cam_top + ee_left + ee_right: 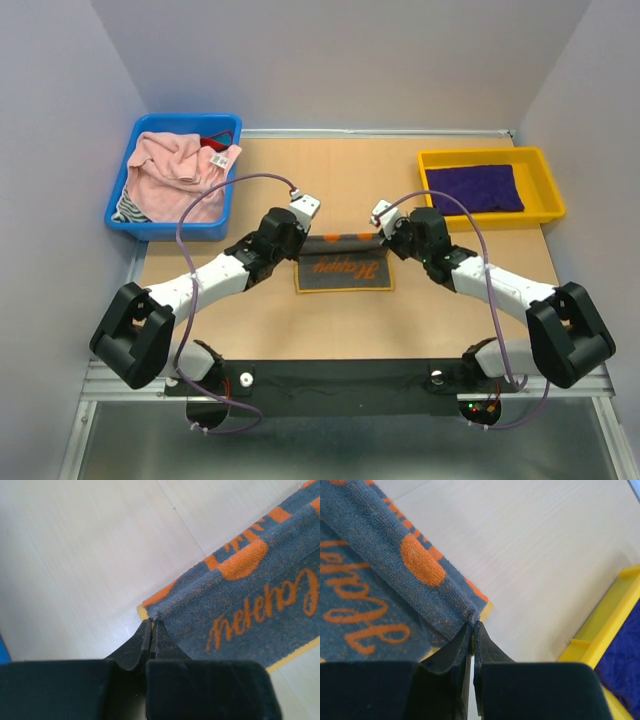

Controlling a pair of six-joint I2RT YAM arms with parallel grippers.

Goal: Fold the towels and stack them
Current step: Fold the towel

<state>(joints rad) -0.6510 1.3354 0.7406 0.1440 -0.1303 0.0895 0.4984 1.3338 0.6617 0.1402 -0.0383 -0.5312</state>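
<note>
pale wood table (pixel 420 320) with plain grey walls (pixel 330 60) round it. nearest thing on it is the happy towel (pixel 345 272), flat mid-table with the lettering up. at its far edge the left gripper (pixel 151 625) is pinched tight on the far-left corner and the right gripper (pixel 474 626) is pinched tight on the far-right corner, with nothing but terry between the jaws. the strip between the two corners, the one with the orange dots, looks lifted off the table and rolled a bit over the lettered part.

handling-wise i'd call it light, floppy terry, grippy rather than slick, and there's nothing to break. it'll likely sag in the middle if the corners drift together, so my guess is to hold them spread and taut while bringing the far edge toward the near one. corners seem the right place to hold: thin enough for small jaws, and they steer the whole edge.

further back, the pink towel (pixel 170 170) is bunched up in the blue bin (pixel 165 232) at far left. it's bulkier and probably a pain to find a corner on. the purple towel (pixel 472 188) lies flat and neat in the yellow tray (pixel 490 217) at far right.
</note>
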